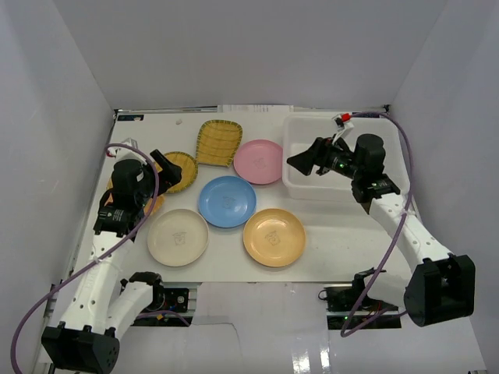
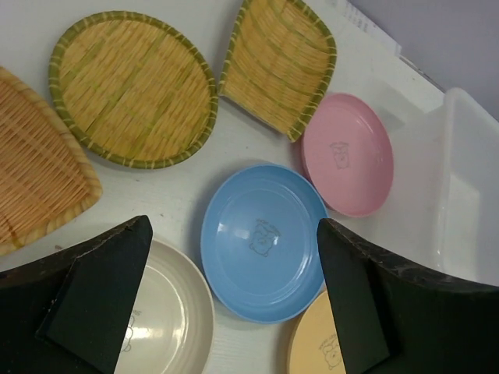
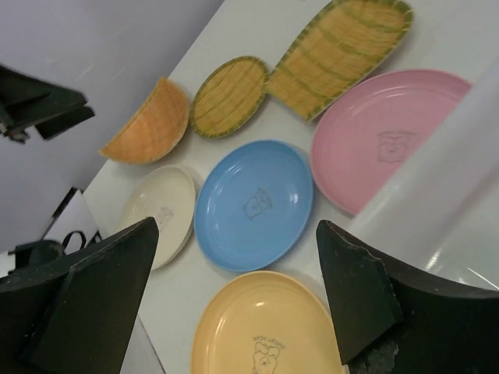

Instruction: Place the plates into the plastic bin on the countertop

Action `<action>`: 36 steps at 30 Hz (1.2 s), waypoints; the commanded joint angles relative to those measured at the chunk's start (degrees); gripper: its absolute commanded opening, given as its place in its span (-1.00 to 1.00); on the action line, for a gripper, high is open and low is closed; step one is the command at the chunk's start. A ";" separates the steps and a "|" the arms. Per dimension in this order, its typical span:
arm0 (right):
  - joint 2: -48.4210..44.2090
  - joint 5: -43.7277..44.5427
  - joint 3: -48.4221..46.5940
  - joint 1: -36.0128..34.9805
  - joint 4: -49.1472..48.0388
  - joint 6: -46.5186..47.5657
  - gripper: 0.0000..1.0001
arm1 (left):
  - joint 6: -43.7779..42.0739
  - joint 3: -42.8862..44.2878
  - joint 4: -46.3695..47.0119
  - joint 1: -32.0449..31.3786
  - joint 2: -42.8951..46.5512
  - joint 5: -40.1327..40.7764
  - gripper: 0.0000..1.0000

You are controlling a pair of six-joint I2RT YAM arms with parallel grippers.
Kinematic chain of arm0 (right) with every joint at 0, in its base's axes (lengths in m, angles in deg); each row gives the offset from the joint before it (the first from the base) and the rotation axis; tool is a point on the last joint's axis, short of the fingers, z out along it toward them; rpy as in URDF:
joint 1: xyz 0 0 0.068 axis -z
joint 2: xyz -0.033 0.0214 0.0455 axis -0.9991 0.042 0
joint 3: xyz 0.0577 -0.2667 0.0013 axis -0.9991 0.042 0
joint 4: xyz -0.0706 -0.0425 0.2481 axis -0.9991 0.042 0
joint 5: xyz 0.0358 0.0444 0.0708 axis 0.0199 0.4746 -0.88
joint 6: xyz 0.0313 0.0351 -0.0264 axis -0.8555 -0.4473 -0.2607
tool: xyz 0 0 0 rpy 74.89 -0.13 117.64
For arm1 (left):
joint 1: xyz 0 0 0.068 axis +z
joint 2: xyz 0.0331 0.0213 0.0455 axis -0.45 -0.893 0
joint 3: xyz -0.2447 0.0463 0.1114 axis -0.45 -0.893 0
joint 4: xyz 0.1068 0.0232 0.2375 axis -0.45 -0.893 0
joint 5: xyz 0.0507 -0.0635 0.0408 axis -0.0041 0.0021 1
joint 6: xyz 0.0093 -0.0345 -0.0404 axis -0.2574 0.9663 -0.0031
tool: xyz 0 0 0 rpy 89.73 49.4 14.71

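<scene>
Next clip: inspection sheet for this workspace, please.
Surface: white countertop, matte.
Job's things: pink plate, blue plate, orange-yellow plate, cream plate, squarish woven plate, round woven plate and orange woven plate lie on it; plastic bin back right, no plate seen inside.
Clutter: nothing seen.
Grippers: left gripper open, empty, near the round woven plate; right gripper open, empty, by the bin's left rim.
Cables: left purple cable and right purple cable loop along their arms.
Surroundings: pale grey walls on three sides.
</scene>
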 commanded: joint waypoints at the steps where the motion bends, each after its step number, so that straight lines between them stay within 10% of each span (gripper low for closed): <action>1: 0.19 1.18 -4.73 -5.87 2.37 4.04 0.77 | 3.43 -0.17 -4.36 -0.27 -0.72 6.96 0.96; 12: 2.39 5.32 -7.02 -18.27 3.51 6.86 0.74 | 20.48 -6.65 -8.70 4.81 2.70 24.46 0.95; 21: 3.27 4.00 -5.00 -18.89 3.07 7.74 0.74 | 25.94 -12.99 -1.48 26.43 -6.96 11.20 0.89; 31: 5.20 1.98 -4.38 -19.86 2.46 7.91 0.73 | 29.19 -22.22 -2.62 28.29 1.56 9.16 0.88; 36: 5.90 0.67 -4.38 -20.21 2.19 7.83 0.72 | 28.93 -22.58 2.03 30.04 -8.69 11.27 0.82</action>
